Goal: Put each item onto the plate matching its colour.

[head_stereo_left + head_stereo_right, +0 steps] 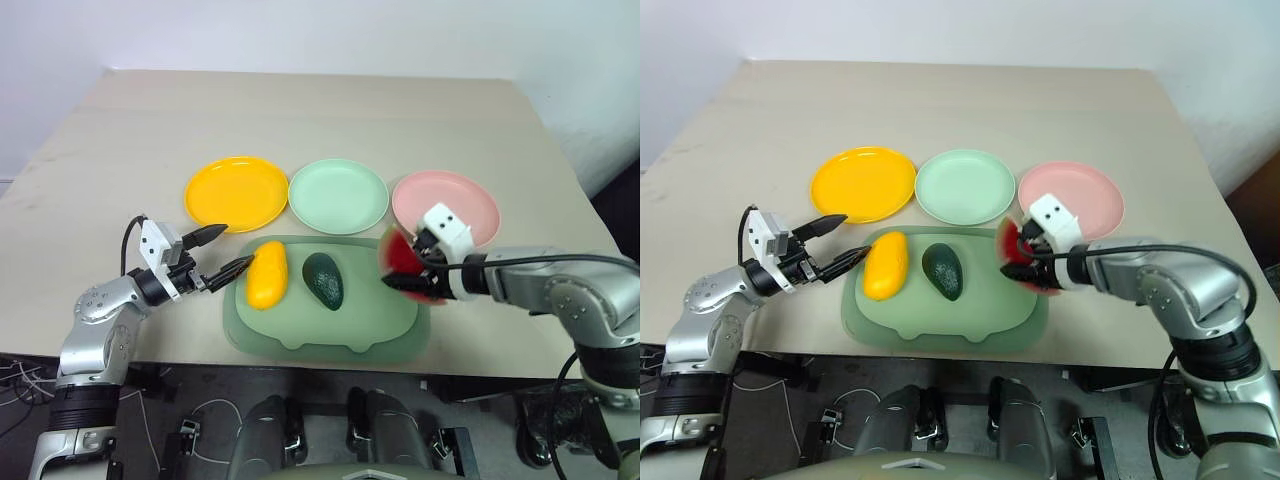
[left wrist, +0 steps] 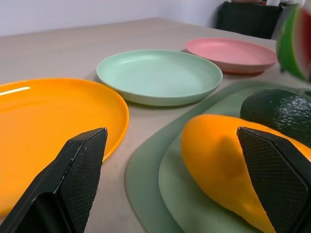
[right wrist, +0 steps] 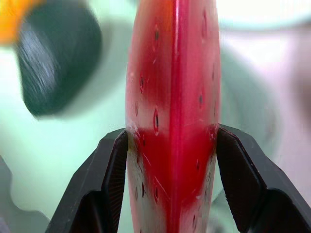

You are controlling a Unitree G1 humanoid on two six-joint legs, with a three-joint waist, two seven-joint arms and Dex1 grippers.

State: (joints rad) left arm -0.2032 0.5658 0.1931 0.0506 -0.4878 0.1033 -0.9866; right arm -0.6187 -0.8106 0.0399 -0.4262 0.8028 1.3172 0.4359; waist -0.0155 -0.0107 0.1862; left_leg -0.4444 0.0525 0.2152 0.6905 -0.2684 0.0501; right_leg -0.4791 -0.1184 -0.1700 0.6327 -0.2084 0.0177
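**Red wedge in grip, plate just beyond**

Red watermelon wedge (image 1: 402, 266): clamped between the two black fingers of the right pincer (image 1: 418, 268), flat faces against the pads, held at the right edge of the pale green tray (image 1: 330, 335) and, by the look of it, lifted off it. Wedge stands on edge, thin side toward the wrist camera, green rind turned away from the arm.

Mango (image 1: 266, 275): lies on the left part of the tray, long axis running near to far, tipped slightly. Left pincer (image 1: 212, 255) just beside it, fingers spread wide and empty, level, pointing at the mango's side; this arm is the nearer one to it.

Avocado (image 1: 323, 280): mid-tray, right of the mango, long axis also near to far, narrow end away from the plates.

Plates, far side of the tray on the pale surface (image 1: 300, 110), all bare: yellow-orange plate (image 1: 236, 192) left, mint green plate (image 1: 338, 195) middle, pink plate (image 1: 468, 195) right.

Governing relation: the pink plate lies just beyond and slightly right of the held wedge; judged a short carry forward for the right arm.
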